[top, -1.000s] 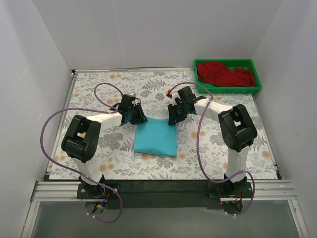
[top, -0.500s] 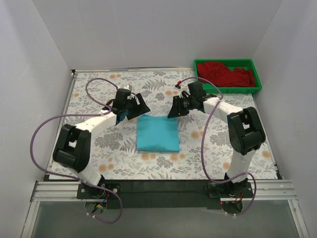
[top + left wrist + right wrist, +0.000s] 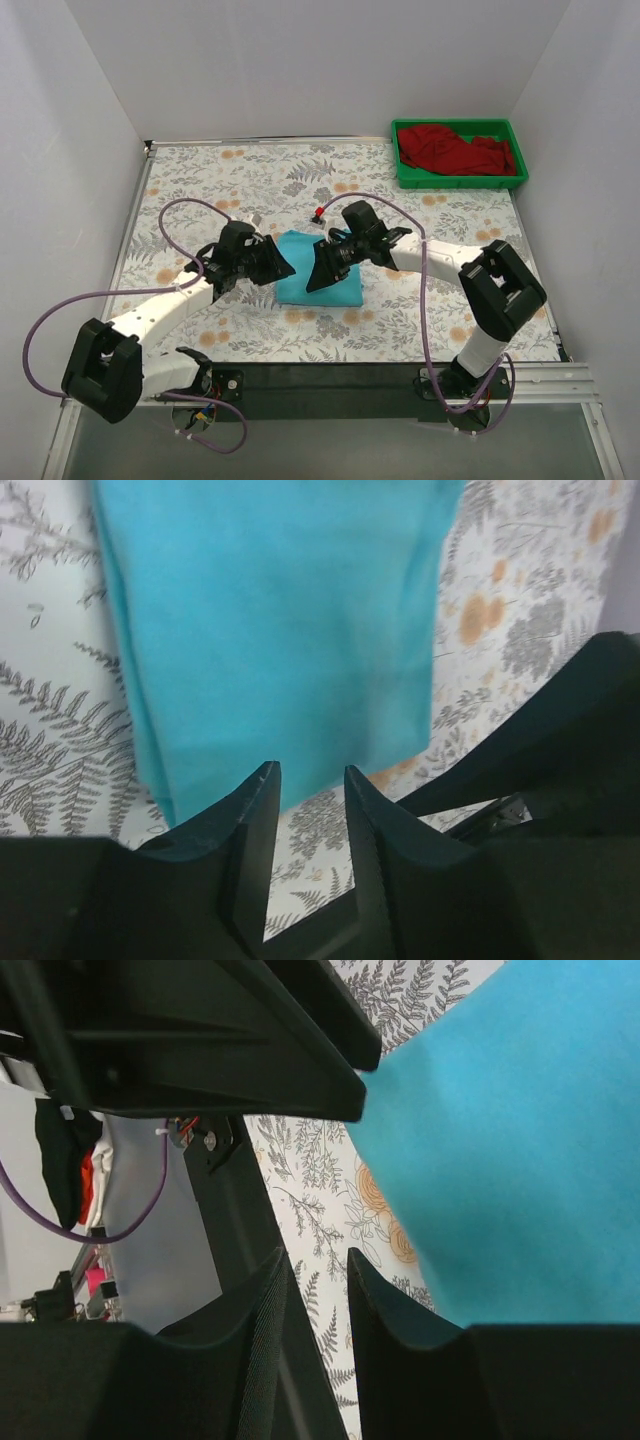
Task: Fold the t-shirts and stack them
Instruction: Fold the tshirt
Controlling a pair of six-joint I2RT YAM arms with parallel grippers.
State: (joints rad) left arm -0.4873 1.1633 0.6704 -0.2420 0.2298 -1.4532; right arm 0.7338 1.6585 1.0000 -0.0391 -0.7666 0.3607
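While the blue shirt (image 3: 318, 268) lies folded mid-table below the left gripper (image 3: 283, 268) and right gripper (image 3: 315, 280), both nearly closed and empty, the red shirt (image 3: 455, 150) sits crumpled in the tray (image 3: 458, 181), apparently unfolded, unstacked.

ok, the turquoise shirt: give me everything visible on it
The turquoise t-shirt is plain thin cloth, already folded into a compact, roughly rectangular pad lying flat on the floral table, near its middle. No collar or sleeves show. Its surface looks smooth with faint creases; the left wrist view shows a layered fold along one edge. The left gripper and right gripper are raised above it, the left near its left edge and the right over its middle, fingers nearly together with nothing between them; neither touches it.
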